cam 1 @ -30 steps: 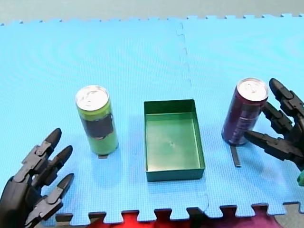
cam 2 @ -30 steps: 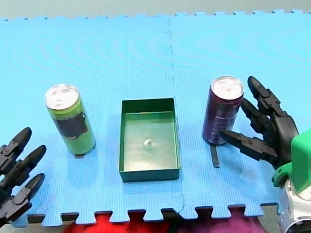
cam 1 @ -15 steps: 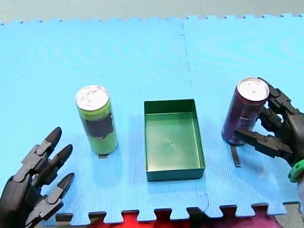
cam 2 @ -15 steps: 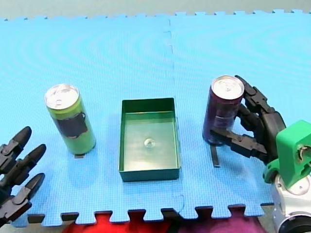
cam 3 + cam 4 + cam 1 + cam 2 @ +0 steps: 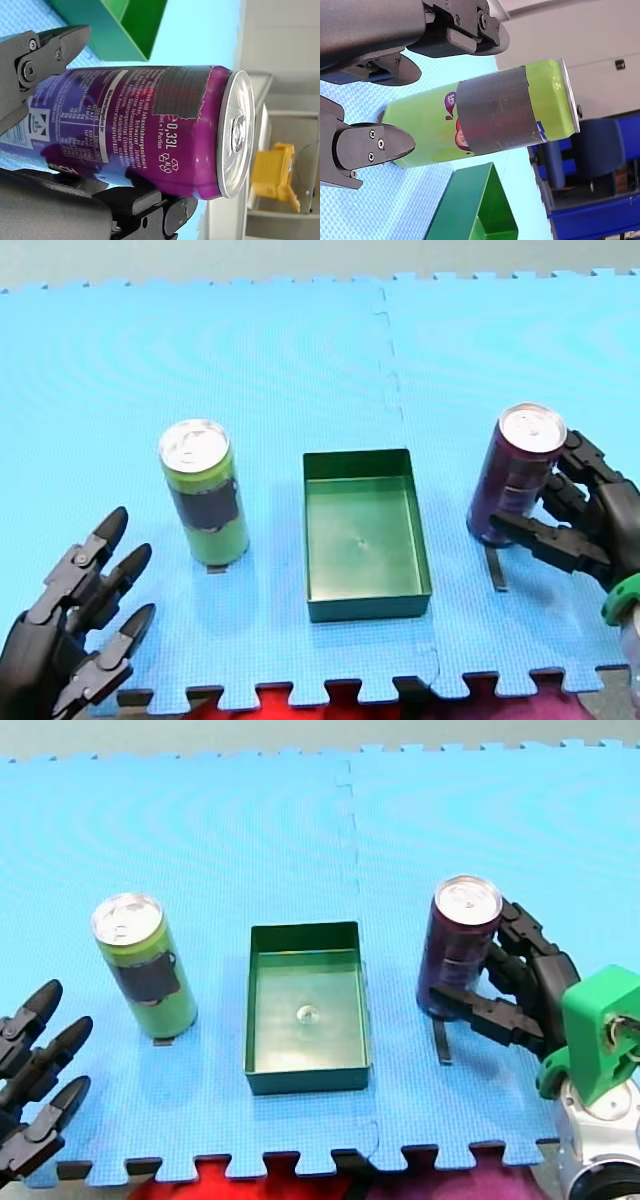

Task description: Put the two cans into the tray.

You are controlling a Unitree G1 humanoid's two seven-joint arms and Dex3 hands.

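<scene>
A purple can (image 5: 515, 480) stands upright on the mat, right of the green tray (image 5: 368, 608). My right hand (image 5: 548, 502) is open around it, thumb low at its front and fingers behind. The first wrist view shows the purple can (image 5: 140, 130) between dark fingers (image 5: 45, 50), with the tray (image 5: 125, 25) beyond. A green can (image 5: 205, 490) with a dark band stands upright left of the tray. My left hand (image 5: 125, 575) is at the near left corner, well apart from it. In the second wrist view the green can (image 5: 485, 117) lies beyond fingers (image 5: 370, 145) that do not touch it.
The blue foam mat (image 5: 300, 360) covers the surface, and its jigsaw front edge (image 5: 330, 690) runs just below the tray. A short dark strip (image 5: 495, 568) lies on the mat by the purple can, and another (image 5: 215, 568) lies at the green can's foot.
My right hand moved in from beside the purple can and its fingers are still open around it. The left hand, both cans and the tray have stayed in place.
</scene>
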